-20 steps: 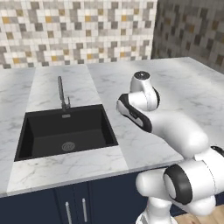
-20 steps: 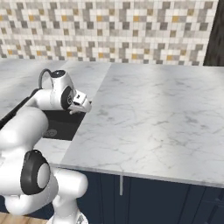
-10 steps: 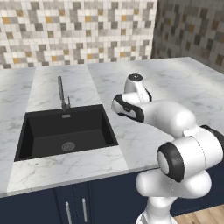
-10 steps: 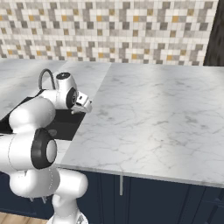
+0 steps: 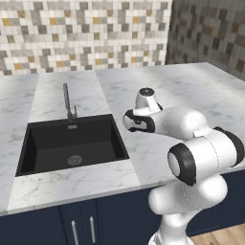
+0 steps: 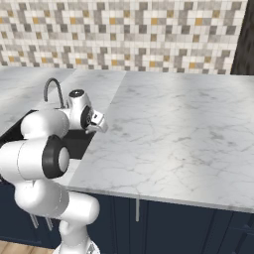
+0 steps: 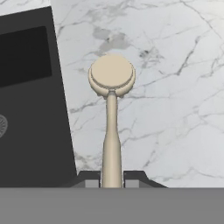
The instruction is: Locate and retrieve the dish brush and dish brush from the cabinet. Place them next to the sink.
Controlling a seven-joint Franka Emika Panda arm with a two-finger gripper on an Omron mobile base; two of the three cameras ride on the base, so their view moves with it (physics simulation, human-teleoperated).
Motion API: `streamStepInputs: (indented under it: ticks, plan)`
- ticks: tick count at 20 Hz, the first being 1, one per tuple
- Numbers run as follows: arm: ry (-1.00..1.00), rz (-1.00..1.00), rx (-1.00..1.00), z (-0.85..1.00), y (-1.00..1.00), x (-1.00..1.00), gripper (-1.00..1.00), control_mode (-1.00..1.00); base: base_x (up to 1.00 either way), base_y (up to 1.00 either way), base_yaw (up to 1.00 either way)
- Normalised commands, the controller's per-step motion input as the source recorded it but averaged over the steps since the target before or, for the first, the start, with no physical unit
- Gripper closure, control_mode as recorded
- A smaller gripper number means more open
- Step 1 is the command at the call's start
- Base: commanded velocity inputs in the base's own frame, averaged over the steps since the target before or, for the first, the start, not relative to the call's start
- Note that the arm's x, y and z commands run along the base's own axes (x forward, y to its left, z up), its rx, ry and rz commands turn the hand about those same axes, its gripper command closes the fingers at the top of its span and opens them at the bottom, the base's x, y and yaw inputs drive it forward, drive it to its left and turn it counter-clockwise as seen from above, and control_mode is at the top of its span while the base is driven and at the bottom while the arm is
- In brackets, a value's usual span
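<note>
The tan brush (image 7: 111,118) is pinched by its handle between the gripper (image 7: 111,178) tips, its round head out in front of the hand, over the marble worktop (image 7: 166,96) just beside the right rim of the sink (image 7: 30,100). From the base cameras the gripper (image 6: 97,120) sits low at that same rim, between the basin (image 5: 72,143) and the broad bare stretch of worktop to the right; the tap (image 5: 68,101) stands at the back edge of the basin, well apart from the hand. I cannot tell whether the head is touching the stone or hanging just above it. The step in hand looks like setting this brush down next to the sink. To do it well I would lower it until head and handle lie flat on the marble, keep it clear of the sink's rim so it cannot roll or tip into the basin, then part the tips and lift straight away without dragging the handle along. The second, yellow-bristled brush would remain to fetch.
</note>
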Motion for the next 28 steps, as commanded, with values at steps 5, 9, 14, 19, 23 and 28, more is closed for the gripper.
streamStepInputs:
  ticks: [5, 9, 14, 19, 23, 28]
  plan:
    - [-0.07, -0.04, -0.02, -0.46, 0.0, 0.21, 1.0, -1.0, 0.0, 0.0, 0.0]
    - [-0.02, -0.04, -0.01, -0.42, 0.0, 0.22, 1.0, -1.0, 0.0, 0.0, 0.0]
    - [0.05, -0.04, 0.0, -0.34, -0.01, 0.22, 1.0, -1.0, 0.0, 0.0, 0.0]
    - [0.04, 0.0, 0.01, -0.16, 0.0, 0.14, 1.0, -1.0, 0.0, 0.0, 0.0]
    - [0.07, 0.0, 0.03, -0.2, 0.0, 0.14, 1.0, -1.0, 0.0, 0.0, 0.0]
    - [0.05, 0.0, 0.03, -0.22, 0.0, 0.17, 1.0, -1.0, 0.0, 0.0, 0.0]
